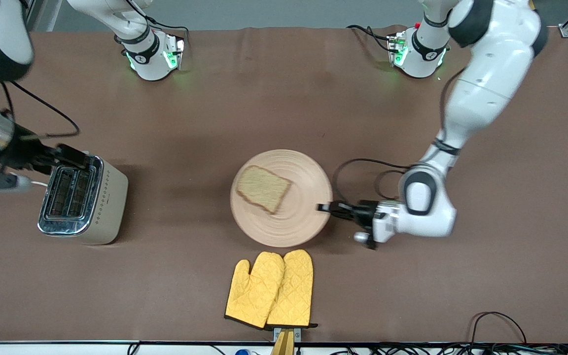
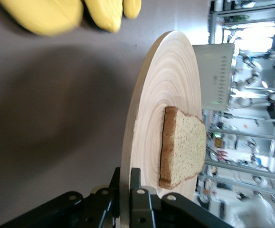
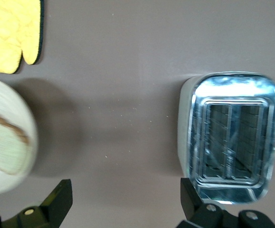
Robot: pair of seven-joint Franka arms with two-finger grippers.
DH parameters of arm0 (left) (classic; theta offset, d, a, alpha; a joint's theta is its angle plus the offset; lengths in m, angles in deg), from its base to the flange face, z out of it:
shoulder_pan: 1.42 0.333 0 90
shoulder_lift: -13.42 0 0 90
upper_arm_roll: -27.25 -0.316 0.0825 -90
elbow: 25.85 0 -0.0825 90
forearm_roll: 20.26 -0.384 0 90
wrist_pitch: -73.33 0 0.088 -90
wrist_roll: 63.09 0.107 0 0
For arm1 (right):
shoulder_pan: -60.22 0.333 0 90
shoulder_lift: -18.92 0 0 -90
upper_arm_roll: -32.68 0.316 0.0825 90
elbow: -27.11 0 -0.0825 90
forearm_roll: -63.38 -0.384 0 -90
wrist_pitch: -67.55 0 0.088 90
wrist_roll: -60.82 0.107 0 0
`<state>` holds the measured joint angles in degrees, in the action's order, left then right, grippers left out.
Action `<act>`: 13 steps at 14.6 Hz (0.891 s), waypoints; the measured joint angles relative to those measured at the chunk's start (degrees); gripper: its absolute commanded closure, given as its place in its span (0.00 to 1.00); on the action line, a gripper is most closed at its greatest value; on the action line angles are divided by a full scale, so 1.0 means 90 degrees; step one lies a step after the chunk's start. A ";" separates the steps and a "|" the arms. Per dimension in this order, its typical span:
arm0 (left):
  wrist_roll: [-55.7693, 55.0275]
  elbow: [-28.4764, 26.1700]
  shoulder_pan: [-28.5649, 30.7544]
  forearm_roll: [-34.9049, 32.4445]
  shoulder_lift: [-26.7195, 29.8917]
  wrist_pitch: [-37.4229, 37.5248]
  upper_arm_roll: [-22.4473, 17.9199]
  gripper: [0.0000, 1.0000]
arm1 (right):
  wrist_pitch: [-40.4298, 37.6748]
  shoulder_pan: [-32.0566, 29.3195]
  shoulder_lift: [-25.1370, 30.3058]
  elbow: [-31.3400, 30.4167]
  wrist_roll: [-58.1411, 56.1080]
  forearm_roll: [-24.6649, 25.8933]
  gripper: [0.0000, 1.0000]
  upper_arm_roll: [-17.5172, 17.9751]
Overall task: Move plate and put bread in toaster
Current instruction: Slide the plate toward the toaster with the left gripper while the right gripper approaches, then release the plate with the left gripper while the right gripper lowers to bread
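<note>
Brown table (image 1: 284, 98) was laid with one toaster (image 1: 84, 199), two yellow mitts (image 1: 270, 289), one plate (image 1: 281, 197) bearing one bread slice (image 1: 263, 188), its rim pinched by left gripper (image 1: 324, 208), right gripper (image 1: 74, 159) spread over the toaster.

Plate (image 1: 291, 222): light tan wood w/ concentric ring grooves; bread (image 1: 263, 188) on it is brown, speckled, w/ darker crust. Toaster (image 1: 99, 207): cream-beige body, shiny chrome top, row of small diamond marks on its side, white cord. Table (image 1: 175, 276) is plain brown, and the pair of oven mitts (image 1: 270, 289) is bright yellow, diamond-quilted, w/ dark edging.
</note>
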<state>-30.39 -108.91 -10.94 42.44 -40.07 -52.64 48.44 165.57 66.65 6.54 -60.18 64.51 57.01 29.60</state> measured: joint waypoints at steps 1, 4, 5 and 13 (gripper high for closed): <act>-0.0022 0.0039 -0.0488 0.0318 -0.0118 -0.0520 -0.0005 1.00 | 0.0260 0.0077 -0.0177 -0.0080 0.0098 -0.0001 0.00 0.0000; -0.0042 0.0350 -0.1588 0.1094 -0.0512 -0.1589 -0.0033 1.00 | 0.1118 0.0235 -0.0650 -0.0426 0.0276 -0.0003 0.00 0.0000; -0.0051 0.0470 -0.1828 0.1220 -0.0635 -0.1864 -0.0041 0.98 | 0.1274 0.0270 -0.0819 -0.0489 0.0373 -0.0004 0.00 0.0000; -0.0063 0.0825 -0.1716 0.1386 -0.0803 -0.2105 -0.0071 0.00 | 0.2617 0.0794 -0.1027 -0.2635 0.1573 -0.0227 0.00 0.0007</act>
<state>-30.96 -101.49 -26.38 54.92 -47.30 -71.58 47.81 189.12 73.79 -2.70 -83.89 78.66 54.97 29.66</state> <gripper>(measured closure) 0.463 0.000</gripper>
